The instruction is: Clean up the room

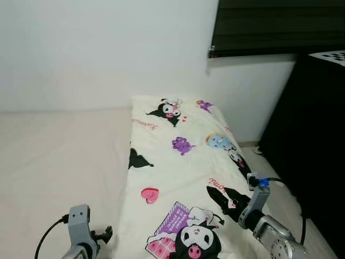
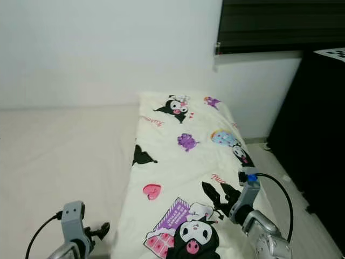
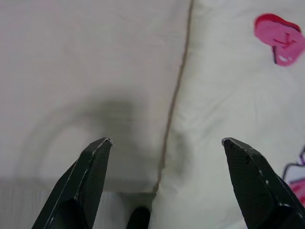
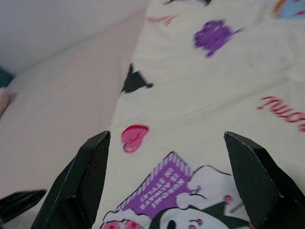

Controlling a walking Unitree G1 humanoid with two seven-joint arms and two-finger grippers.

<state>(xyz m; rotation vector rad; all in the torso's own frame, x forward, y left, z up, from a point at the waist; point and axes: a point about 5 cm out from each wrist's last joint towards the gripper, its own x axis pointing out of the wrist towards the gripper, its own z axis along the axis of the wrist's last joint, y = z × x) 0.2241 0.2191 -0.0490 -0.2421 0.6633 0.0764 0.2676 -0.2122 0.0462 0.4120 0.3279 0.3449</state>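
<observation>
A cream blanket (image 1: pixel 183 162) printed with cartoon figures, hearts and purple shapes lies lengthwise on the right side of a bed with a plain cream sheet (image 1: pixel 59 156). My left gripper (image 1: pixel 103 236) is low at the bed's near edge, open, hovering over the seam where the blanket's left edge (image 3: pixel 228 95) meets the sheet (image 3: pixel 95 71). My right gripper (image 1: pixel 222 198) is open above the blanket's near right part, over the cartoon prints (image 4: pixel 157 191). Neither gripper holds anything.
A white wall stands behind the bed. A dark window blind (image 1: pixel 275 24) hangs at the upper right. A tall black cabinet (image 1: pixel 318 145) stands to the right, with a narrow strip of floor (image 1: pixel 280 189) between it and the bed.
</observation>
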